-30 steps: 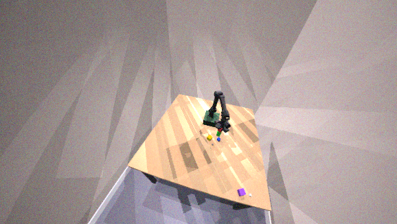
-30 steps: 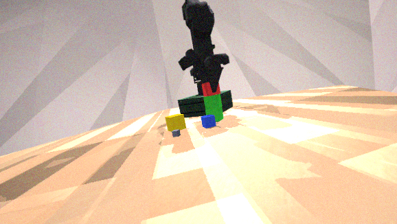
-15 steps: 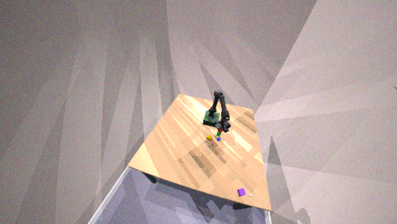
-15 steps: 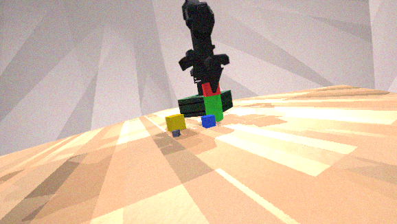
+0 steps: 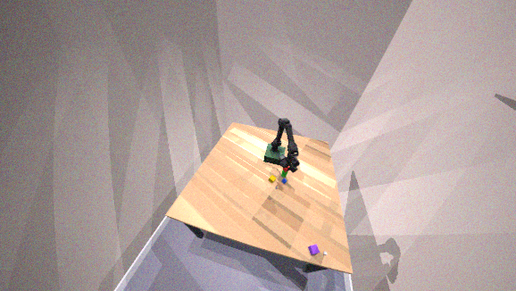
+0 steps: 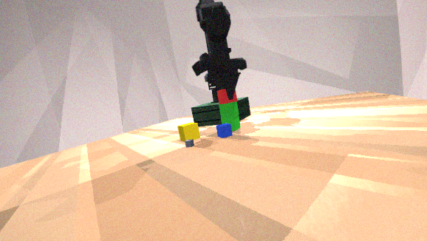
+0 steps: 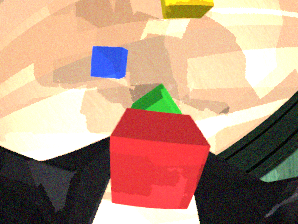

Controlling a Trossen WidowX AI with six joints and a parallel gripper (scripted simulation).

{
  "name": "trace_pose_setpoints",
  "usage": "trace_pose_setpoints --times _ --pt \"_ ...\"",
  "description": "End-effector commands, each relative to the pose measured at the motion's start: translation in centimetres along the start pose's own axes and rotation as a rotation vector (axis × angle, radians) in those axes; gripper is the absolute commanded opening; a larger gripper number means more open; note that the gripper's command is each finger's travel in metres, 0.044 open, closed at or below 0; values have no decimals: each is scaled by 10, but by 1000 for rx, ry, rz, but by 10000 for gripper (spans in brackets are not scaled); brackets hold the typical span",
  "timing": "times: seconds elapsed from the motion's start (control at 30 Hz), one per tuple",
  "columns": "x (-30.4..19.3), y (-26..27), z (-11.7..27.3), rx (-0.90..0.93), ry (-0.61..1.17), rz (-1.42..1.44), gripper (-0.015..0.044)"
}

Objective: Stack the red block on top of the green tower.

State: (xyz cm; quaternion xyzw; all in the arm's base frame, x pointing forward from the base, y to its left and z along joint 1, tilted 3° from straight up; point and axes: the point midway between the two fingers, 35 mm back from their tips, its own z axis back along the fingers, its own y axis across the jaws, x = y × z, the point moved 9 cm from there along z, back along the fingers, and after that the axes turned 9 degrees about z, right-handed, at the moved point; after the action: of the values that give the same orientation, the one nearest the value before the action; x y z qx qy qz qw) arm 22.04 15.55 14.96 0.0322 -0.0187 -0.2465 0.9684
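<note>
Sitting directly atop the upright green tower, the red block is framed at lower centre in the wrist view. The pincer is closed, its black fingers set at either side of the block. On the surface, a blue block is placed near the tower, and a yellow block is seen left of it in the exterior view. A purple block is shown at lower right in the top view.
</note>
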Motion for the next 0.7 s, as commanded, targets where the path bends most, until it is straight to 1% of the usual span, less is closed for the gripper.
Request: trace_pose_setpoints --times 0.0,0.13,0.67 --pt "0 0 0 1 -1 0 341" --pt "0 0 0 1 -1 0 440" --pt "0 0 0 1 -1 0 440"
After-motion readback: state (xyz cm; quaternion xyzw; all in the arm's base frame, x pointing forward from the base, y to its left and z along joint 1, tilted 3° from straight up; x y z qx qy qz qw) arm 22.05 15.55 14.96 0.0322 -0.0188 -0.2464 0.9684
